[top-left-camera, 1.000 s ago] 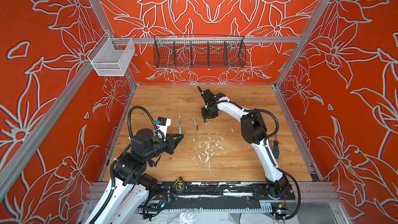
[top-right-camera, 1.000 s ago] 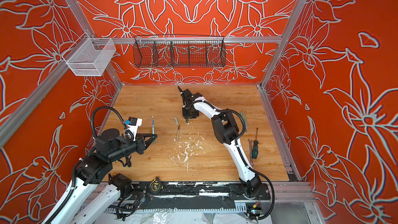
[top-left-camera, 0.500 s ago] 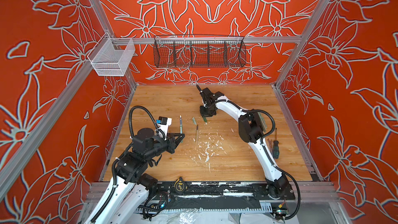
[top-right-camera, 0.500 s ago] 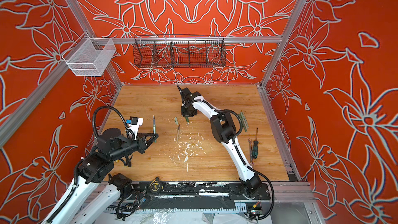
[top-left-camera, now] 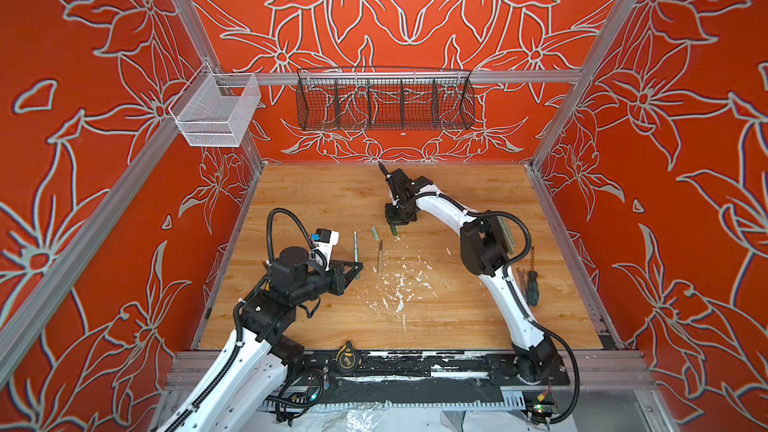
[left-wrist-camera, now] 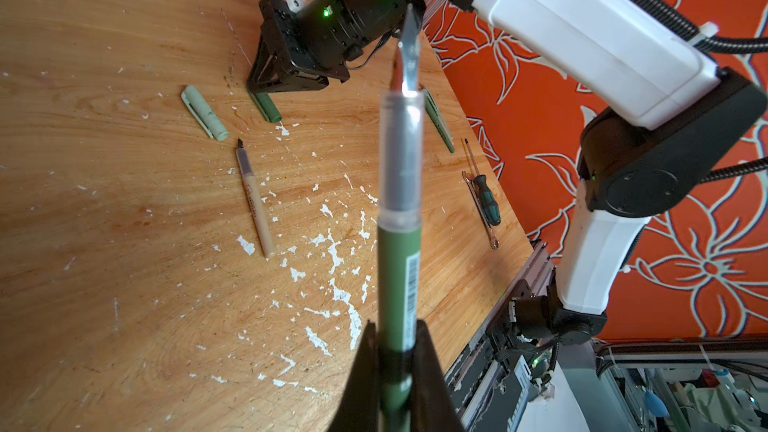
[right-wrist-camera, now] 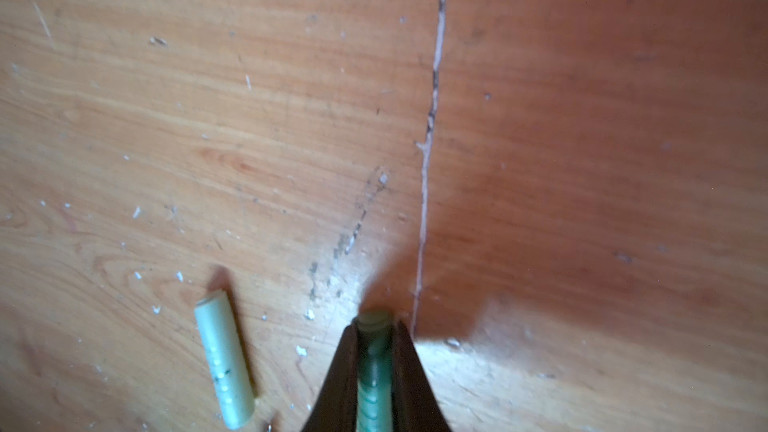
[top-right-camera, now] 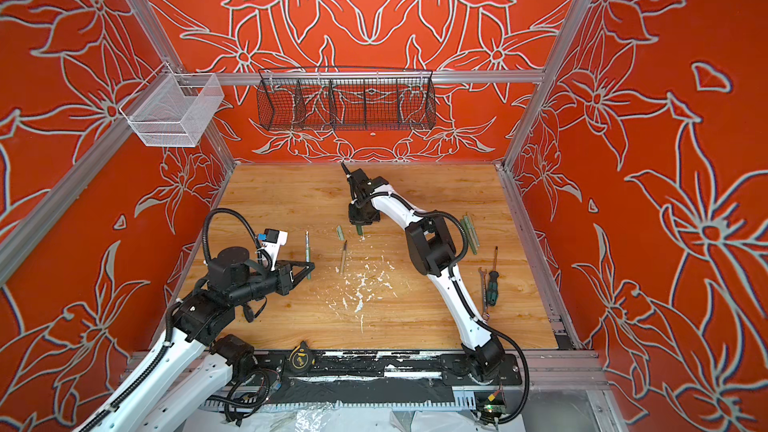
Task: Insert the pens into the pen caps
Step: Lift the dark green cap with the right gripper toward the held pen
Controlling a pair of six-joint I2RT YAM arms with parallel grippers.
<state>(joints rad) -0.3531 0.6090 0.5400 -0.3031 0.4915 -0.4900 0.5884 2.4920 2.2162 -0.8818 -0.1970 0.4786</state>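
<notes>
Left tool (left-wrist-camera: 395, 338) clamped on green pen (left-wrist-camera: 398, 268), held above worktop (top-left-camera: 457, 313) at left; right tool (right-wrist-camera: 375, 324) clamped on green cap (right-wrist-camera: 375, 367), far centre; pale cap (right-wrist-camera: 224, 361) laid just left of it; tan pen (left-wrist-camera: 254, 199) nearer.

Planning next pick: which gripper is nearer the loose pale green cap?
Right. The right gripper sits just beside the pale green cap; the left gripper, holding a green pen, is farther off.

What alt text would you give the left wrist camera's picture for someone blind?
The left gripper clamps a green pen, uncapped tip pointing away over a wooden table. Beyond it, the right gripper pinches a dark green cap lying on the table, near a pale green cap and a tan pen.
</notes>
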